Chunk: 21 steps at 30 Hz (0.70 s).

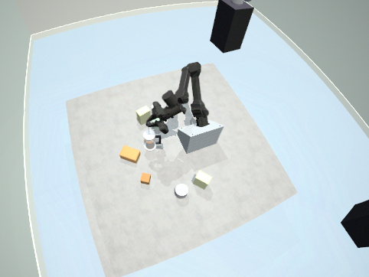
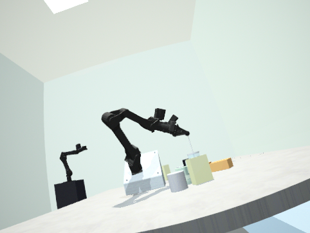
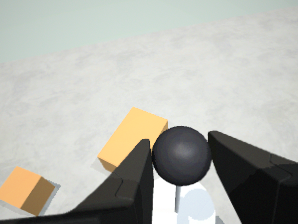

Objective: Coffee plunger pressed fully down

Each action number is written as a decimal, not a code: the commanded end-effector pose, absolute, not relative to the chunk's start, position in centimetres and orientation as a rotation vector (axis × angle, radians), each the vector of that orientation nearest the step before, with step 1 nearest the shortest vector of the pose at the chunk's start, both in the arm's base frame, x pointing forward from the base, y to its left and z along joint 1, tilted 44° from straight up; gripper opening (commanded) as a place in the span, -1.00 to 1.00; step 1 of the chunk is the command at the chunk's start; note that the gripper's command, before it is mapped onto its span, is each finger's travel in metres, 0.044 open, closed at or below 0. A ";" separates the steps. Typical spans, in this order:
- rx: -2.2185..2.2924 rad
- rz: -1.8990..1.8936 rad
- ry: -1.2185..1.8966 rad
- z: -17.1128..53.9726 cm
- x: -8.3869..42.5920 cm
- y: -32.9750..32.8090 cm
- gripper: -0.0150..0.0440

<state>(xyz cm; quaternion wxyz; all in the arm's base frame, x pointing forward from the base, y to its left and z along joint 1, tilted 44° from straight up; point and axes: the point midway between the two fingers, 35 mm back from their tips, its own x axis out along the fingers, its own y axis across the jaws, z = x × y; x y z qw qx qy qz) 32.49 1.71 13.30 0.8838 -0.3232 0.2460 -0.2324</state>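
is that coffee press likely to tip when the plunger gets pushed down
Probably somewhat. The coffee press is a narrow upright cylinder with a thin rod rising well above it, so any sideways push has leverage. The gripper is shut on the round knob, which looks smooth and might slip. A straight downward push seems safest.

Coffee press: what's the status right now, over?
Gripper shut on plunger knob. Rod stands high above the press, plunger not yet pressed down. Orange block lies beyond, nothing blocking the push.
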 end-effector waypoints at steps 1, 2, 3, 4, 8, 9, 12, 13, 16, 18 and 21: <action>-0.674 -0.481 0.512 13.3 32.5 1.7 -0.10; -0.674 -0.481 0.512 13.3 32.5 1.7 -0.10; -0.674 -0.481 0.512 13.3 32.5 1.7 -0.10; -0.674 -0.481 0.512 13.2 32.5 1.7 -0.10; -0.673 -0.481 0.513 12.8 32.6 1.4 -0.10; -0.673 -0.481 0.514 12.7 32.6 1.3 -0.10; -0.672 -0.481 0.515 12.3 32.7 1.0 -0.10; -0.672 -0.480 0.515 12.2 32.7 0.9 -0.10; -0.671 -0.480 0.516 11.8 32.7 0.6 -0.10; -0.671 -0.480 0.517 11.5 32.8 0.4 -0.10; -0.670 -0.480 0.518 11.1 32.8 0.1 -0.10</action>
